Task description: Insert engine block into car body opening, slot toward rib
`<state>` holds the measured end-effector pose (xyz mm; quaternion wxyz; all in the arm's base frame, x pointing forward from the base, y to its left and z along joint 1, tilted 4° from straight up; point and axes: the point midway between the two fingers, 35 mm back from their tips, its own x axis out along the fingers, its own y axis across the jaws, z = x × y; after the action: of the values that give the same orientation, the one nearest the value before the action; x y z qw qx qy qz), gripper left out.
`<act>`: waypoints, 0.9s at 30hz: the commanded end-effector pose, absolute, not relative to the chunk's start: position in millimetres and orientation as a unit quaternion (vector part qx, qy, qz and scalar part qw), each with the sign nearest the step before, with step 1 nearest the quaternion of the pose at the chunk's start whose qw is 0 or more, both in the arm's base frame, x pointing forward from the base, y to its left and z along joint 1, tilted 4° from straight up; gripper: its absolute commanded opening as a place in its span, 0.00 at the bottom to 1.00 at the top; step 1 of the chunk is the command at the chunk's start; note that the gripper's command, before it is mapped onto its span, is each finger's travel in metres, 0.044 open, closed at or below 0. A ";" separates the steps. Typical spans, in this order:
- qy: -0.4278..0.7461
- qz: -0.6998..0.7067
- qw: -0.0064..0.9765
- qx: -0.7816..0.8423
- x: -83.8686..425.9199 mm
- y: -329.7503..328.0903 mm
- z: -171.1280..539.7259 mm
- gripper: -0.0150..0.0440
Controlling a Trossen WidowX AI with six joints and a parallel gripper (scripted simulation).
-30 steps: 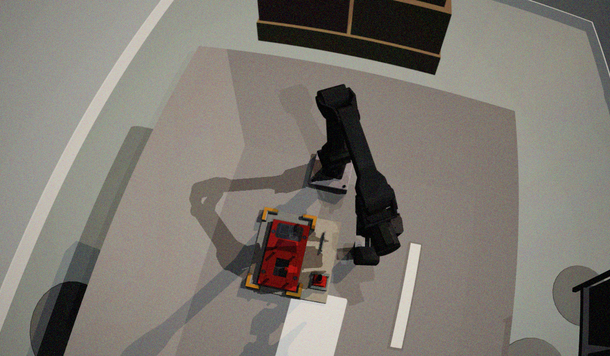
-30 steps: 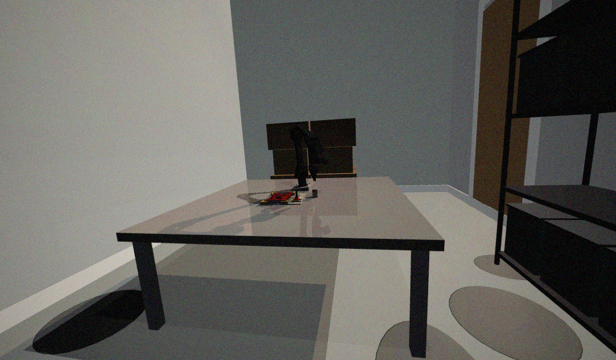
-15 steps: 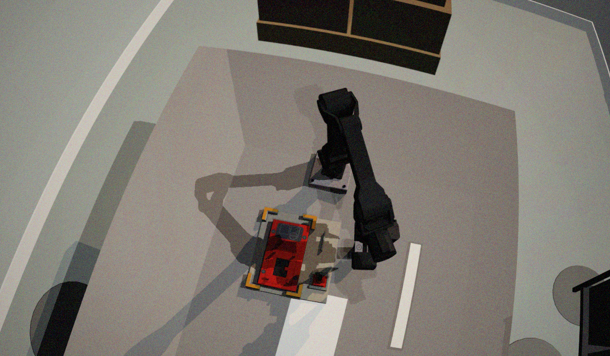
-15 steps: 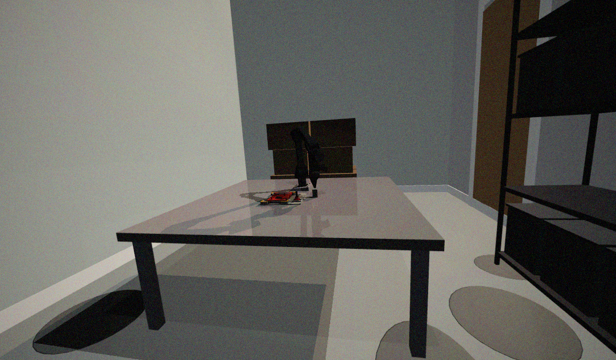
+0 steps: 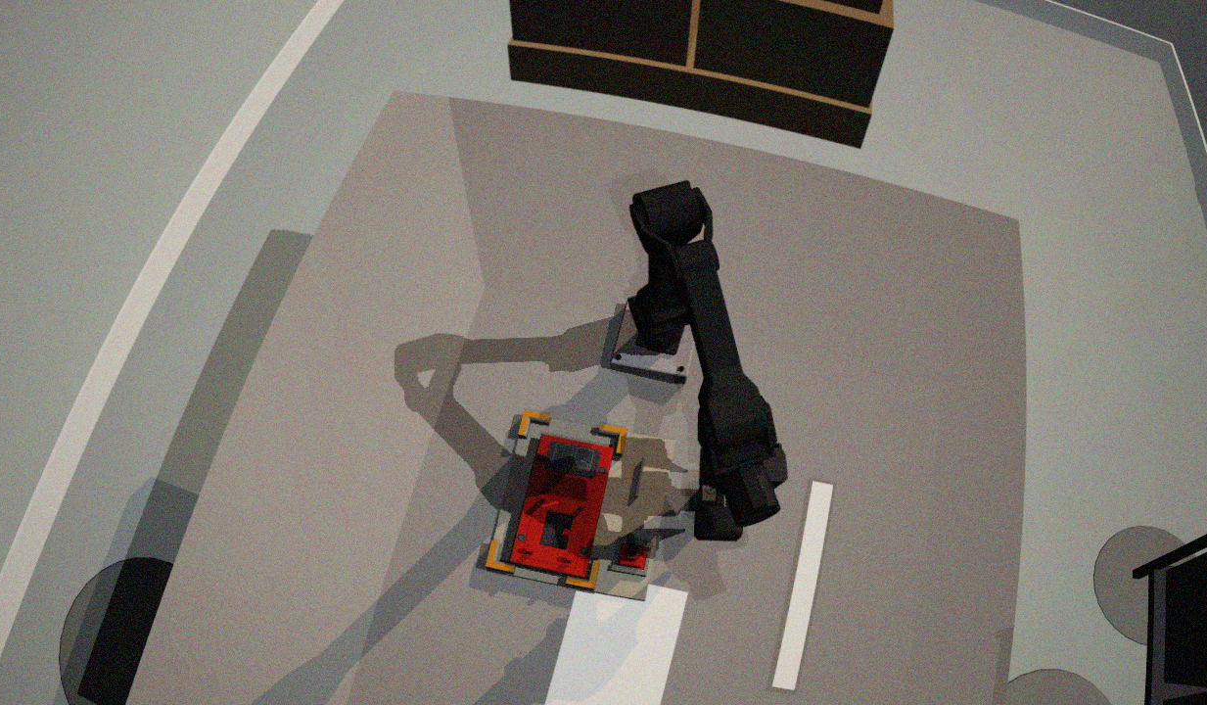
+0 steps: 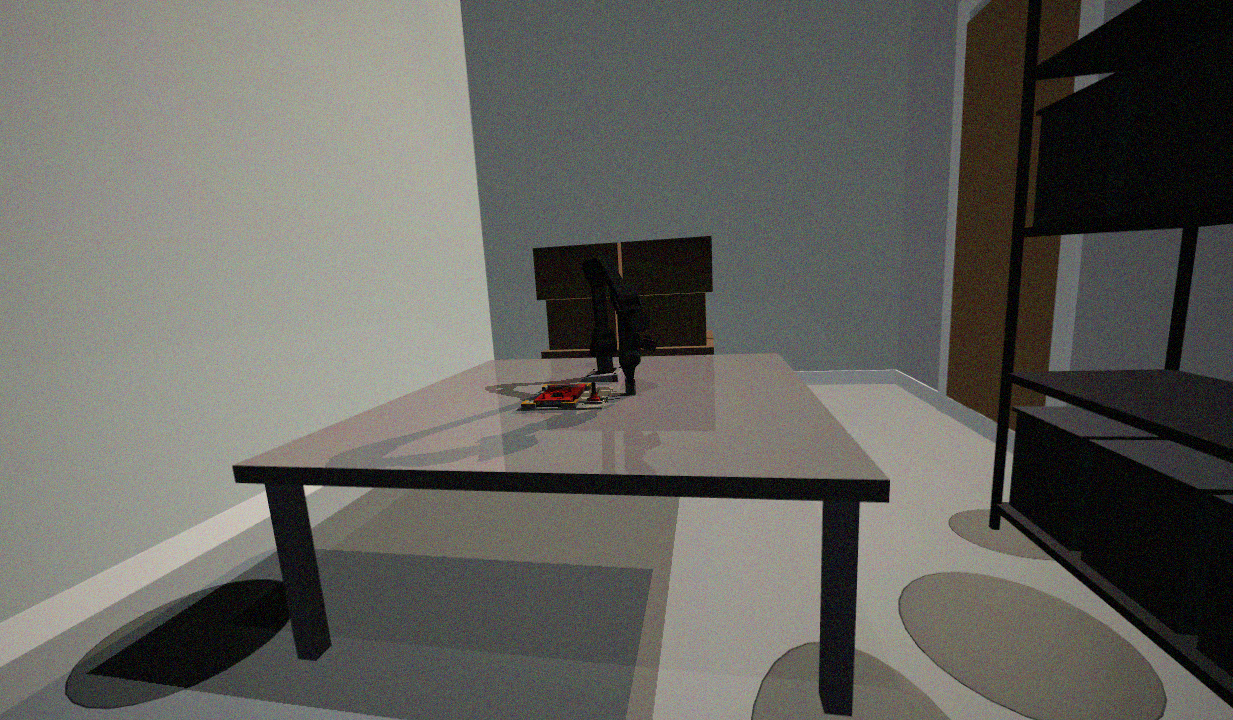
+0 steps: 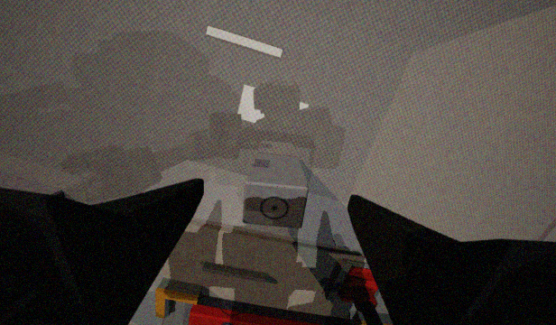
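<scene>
My gripper (image 5: 717, 515) (image 6: 630, 386) (image 7: 277, 194) is open and low over the table, right of the car fixture. The grey engine block (image 7: 274, 208), with a dark ring mark on one face, shows between the spread fingertips in the wrist view, with a gap on each side. The fingers hide it in the top view. The red car body (image 5: 589, 499) (image 6: 562, 394) (image 7: 206, 316) lies between orange corner brackets. Its opening (image 5: 556, 529) looks dark and empty. The rib and the block's slot cannot be made out.
The beige base plate (image 5: 611, 586) carries a small red piece (image 5: 632, 555) (image 7: 361, 282) with a black knob and a thin dark upright blade (image 5: 636, 480) (image 7: 237, 272), both between the car and my gripper. A dark cabinet (image 5: 603, 30) stands beyond the table.
</scene>
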<state>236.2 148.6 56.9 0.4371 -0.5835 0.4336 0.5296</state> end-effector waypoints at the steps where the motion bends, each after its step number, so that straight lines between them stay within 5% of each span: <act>1: 0.436 0.529 0.433 -0.585 236.6 147.1 49.0 1.00; 16: 0.436 0.529 0.433 -0.586 237.1 145.3 27.9 1.00; 27: 0.436 0.529 0.433 -0.586 237.1 145.3 27.9 0.51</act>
<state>236.4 146.0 28.3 0.4344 -0.5827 0.4362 0.5305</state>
